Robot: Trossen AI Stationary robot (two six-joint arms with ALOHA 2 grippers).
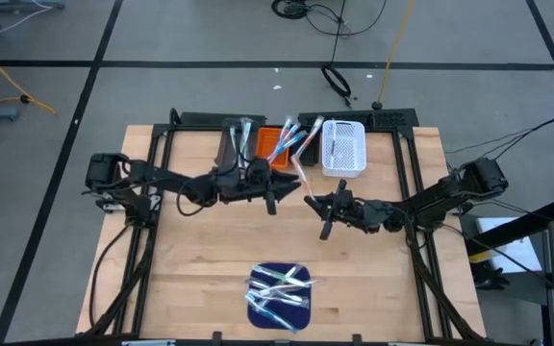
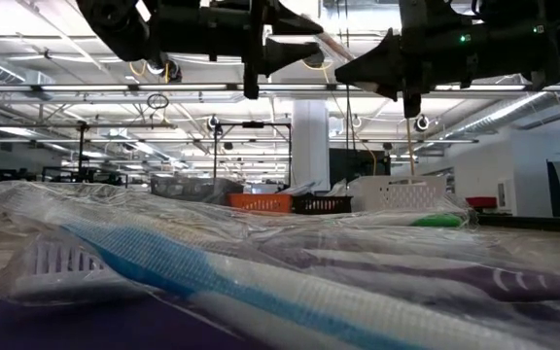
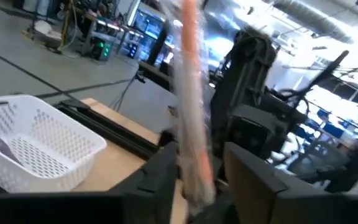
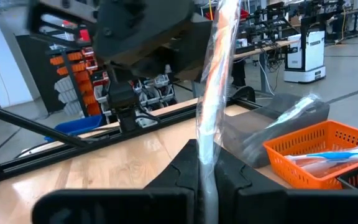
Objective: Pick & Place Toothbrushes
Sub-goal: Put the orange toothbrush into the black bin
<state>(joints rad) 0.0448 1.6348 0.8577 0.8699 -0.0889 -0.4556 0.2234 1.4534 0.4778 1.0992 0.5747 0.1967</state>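
Observation:
A pinkish-orange toothbrush [image 1: 303,175] in a clear wrapper hangs above the middle of the table between my two grippers. My right gripper [image 4: 207,180] is shut on it. My left gripper [image 3: 204,180] is open, one finger on each side of the same toothbrush [image 3: 191,124]. Several more wrapped toothbrushes [image 1: 279,286] lie heaped on the dark blue mat [image 1: 258,312] at the near edge. They fill the foreground of the low view [image 2: 261,272]. My right gripper pinches the wrapped toothbrush [image 4: 209,140] between its two fingers, which reach in level and lie across it. The toothbrush rises from the fingers, lifted clear of the table. My left gripper: the toothbrush passes close by one finger [image 3: 163,171]; whether it touches, I cannot tell.
Along the far edge stand a grey bin [image 1: 231,144], an orange bin [image 1: 275,144] with toothbrushes in it, a black bin [image 1: 301,135] and a white perforated bin [image 1: 344,151]. Bare wood [image 1: 210,250] lies between the bins and the mat.

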